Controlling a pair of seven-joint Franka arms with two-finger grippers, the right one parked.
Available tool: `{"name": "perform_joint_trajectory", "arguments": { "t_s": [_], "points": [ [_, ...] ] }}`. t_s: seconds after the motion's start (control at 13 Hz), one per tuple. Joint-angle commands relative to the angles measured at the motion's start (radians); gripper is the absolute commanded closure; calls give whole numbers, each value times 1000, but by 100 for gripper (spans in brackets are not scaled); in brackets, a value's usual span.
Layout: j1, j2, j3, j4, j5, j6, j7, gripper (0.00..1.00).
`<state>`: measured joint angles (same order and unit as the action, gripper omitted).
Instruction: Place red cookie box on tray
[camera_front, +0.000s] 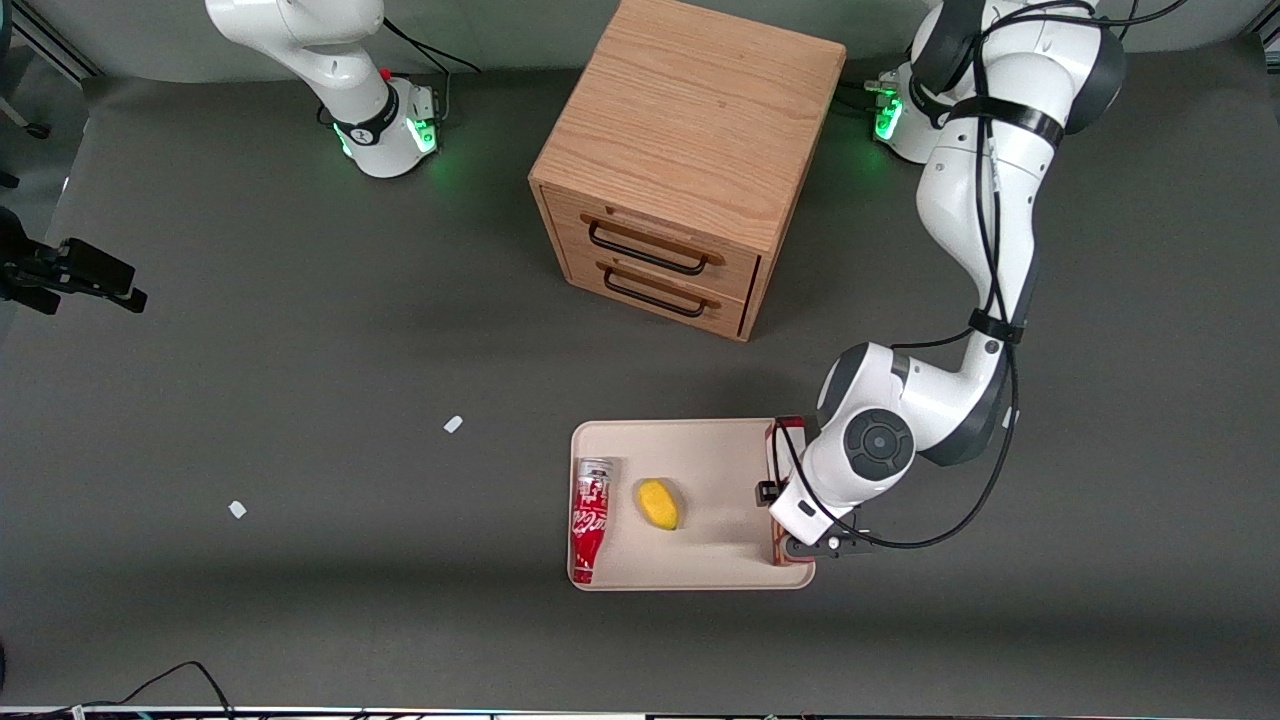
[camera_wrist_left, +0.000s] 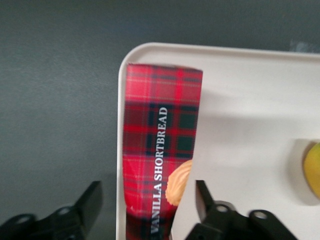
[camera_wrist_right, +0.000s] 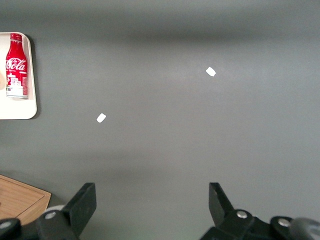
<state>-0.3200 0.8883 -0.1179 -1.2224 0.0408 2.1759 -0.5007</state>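
Claw (camera_wrist_left: 146, 205) hangs over the tray's edge toward the working arm's end, fingers (camera_wrist_left: 89, 200) spread wide, one either side of the box (camera_wrist_left: 160, 150) with a gap on each side, not touching it; in the front view the claw (camera_front: 795, 520) is mostly hidden under the white wrist, only black bits showing; box directly below the claw, lying flat in the tray (camera_wrist_left: 250, 100) along its rim, red tartan with "VANILLA SHORTBREAD" in white and a cookie picture; one box end sits near a rounded tray corner; one finger is over the grey table (camera_wrist_left: 55, 100), the other over bare tray floor; front view shows the box (camera_front: 776, 440) as a thin red strip at the tray's (camera_front: 700, 450) edge, poking out from under the arm at both ends; near the claw, further into the tray, a yellow fruit (camera_front: 658, 503), its edge also seen by the wrist camera (camera_wrist_left: 312, 170); past that, at the tray's edge toward the parked arm's end, a cola bottle (camera_front: 590, 520) lying on its side; cabinet (camera_front: 680, 160) with two drawers farther from the front camera than the tray, well apart; two white scraps (camera_front: 453, 424) (camera_front: 237, 510) on the table toward the parked arm's end.
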Motion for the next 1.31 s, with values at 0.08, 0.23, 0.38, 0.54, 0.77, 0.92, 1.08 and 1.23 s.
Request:
{"name": "perform_joint_trajectory", "arguments": {
  "t_s": [0.08, 0.23, 0.38, 0.54, 0.77, 0.92, 1.08, 1.23],
  "points": [
    [24, -179, 10, -130, -16, 9, -64, 0],
    [79, -297, 6, -207, -70, -19, -52, 0],
    [137, -429, 3, -287, -94, -83, -29, 0],
    [215, -535, -9, -305, -96, -227, 43, 0],
    [332, -702, -9, -365, -124, -390, 218, 0],
    [392, -803, -9, -413, -121, -479, 292, 0],
    [442, -915, -9, -489, -119, -496, 343, 0],
    [472, -979, -9, -523, -111, -545, 366, 0]
  ]
}}
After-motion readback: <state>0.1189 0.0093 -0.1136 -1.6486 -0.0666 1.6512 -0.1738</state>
